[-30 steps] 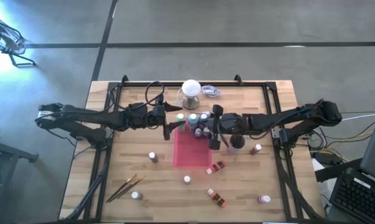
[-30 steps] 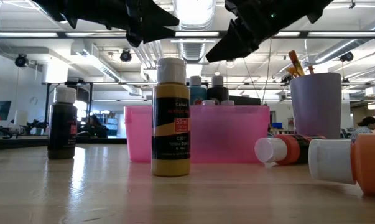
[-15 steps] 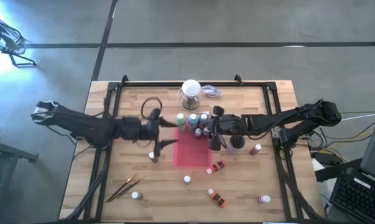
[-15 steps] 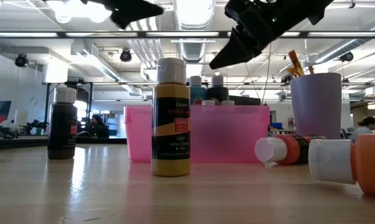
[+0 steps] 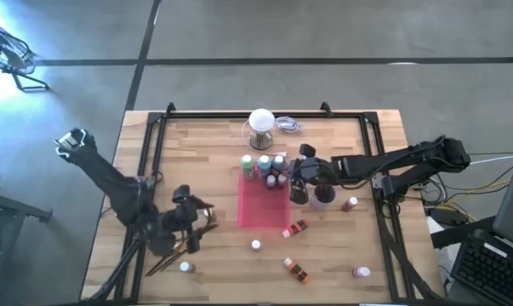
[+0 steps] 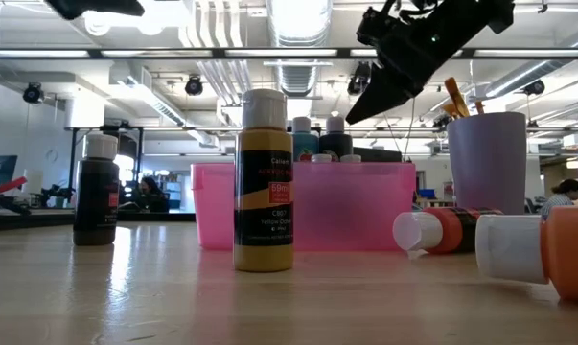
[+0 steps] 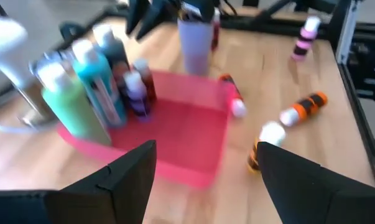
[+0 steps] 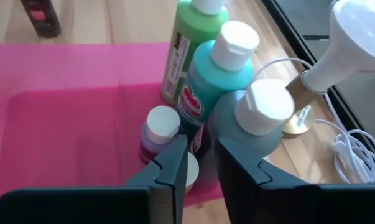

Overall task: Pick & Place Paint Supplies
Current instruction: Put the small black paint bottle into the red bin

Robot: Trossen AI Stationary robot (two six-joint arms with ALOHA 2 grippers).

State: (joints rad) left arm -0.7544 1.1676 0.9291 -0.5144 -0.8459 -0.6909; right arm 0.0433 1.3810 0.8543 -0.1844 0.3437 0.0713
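The bottles (image 8: 218,93) stood packed along the back end of the pink tray (image 8: 69,118), so they were kept together. The right gripper (image 8: 201,163) hung just above them. Its fingers were close together, with only a thin gap, and held nothing. A small purple bottle (image 8: 159,134) stood just beside them. The left gripper (image 7: 203,171) was wide open and empty, above the brushes (image 5: 173,255).

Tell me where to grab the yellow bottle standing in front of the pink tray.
Grip the yellow bottle by its body just under the white cap, coming straight down from above. It stands upright and alone, clear of the pink tray behind it, so fingers fit on either side.
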